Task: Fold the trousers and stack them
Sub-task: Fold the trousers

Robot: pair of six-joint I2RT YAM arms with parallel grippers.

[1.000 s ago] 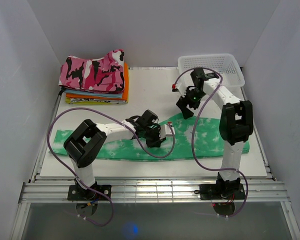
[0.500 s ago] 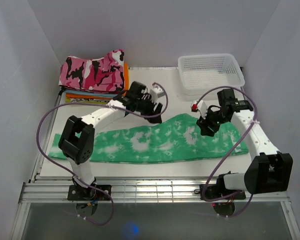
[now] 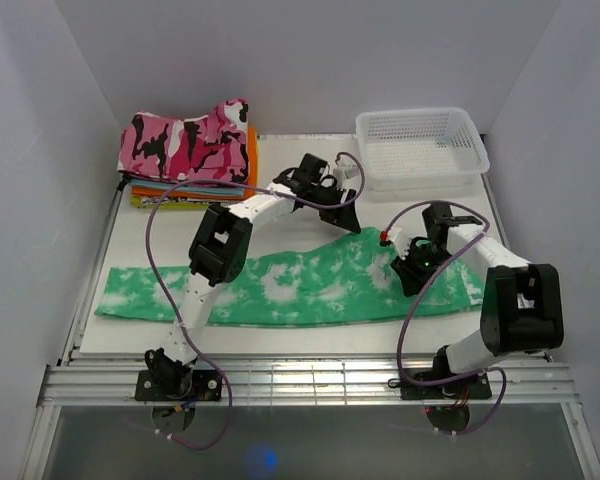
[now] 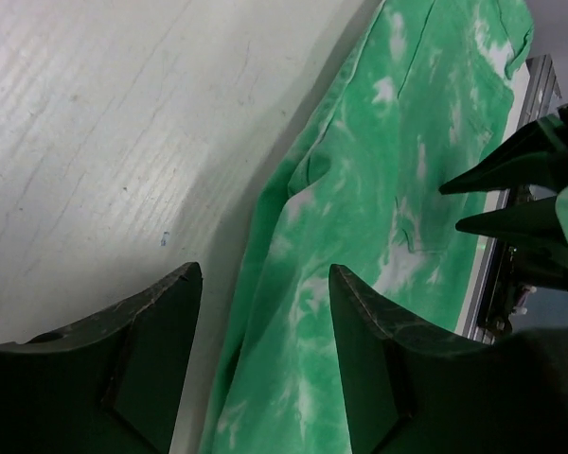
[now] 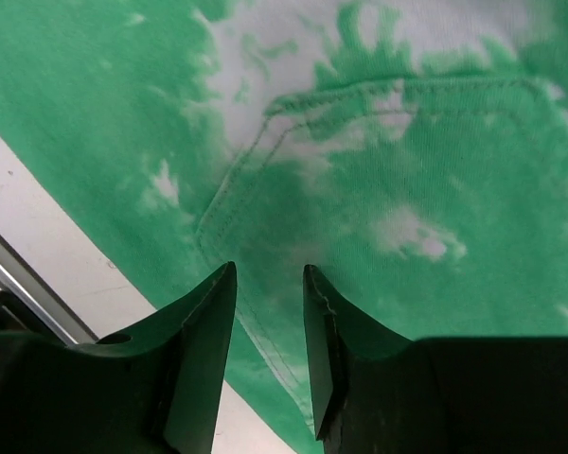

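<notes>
- From above: the trousers lie flat and lengthwise across the bench, reaching nearly from side to side, with one far edge rising to a peak. They are already folded in half lengthwise, one leg over the other. The left hand reaches far out to that peak, and the right hand hangs over the wide end – probably each is set over an edge to lift. The white basket at the back right shows nothing inside. At the back left, a camouflage garment tops orange folded clothes, the likely stacking spot.
- Left wrist: the left hand stands well apart and holds nothing. It straddles the line where the trousers meet bare bench.
- Right wrist: the right hand is narrowly apart – cloth lies smooth below it and nothing looks pinched. It is just above a stitched pocket near the trousers' near edge.
</notes>
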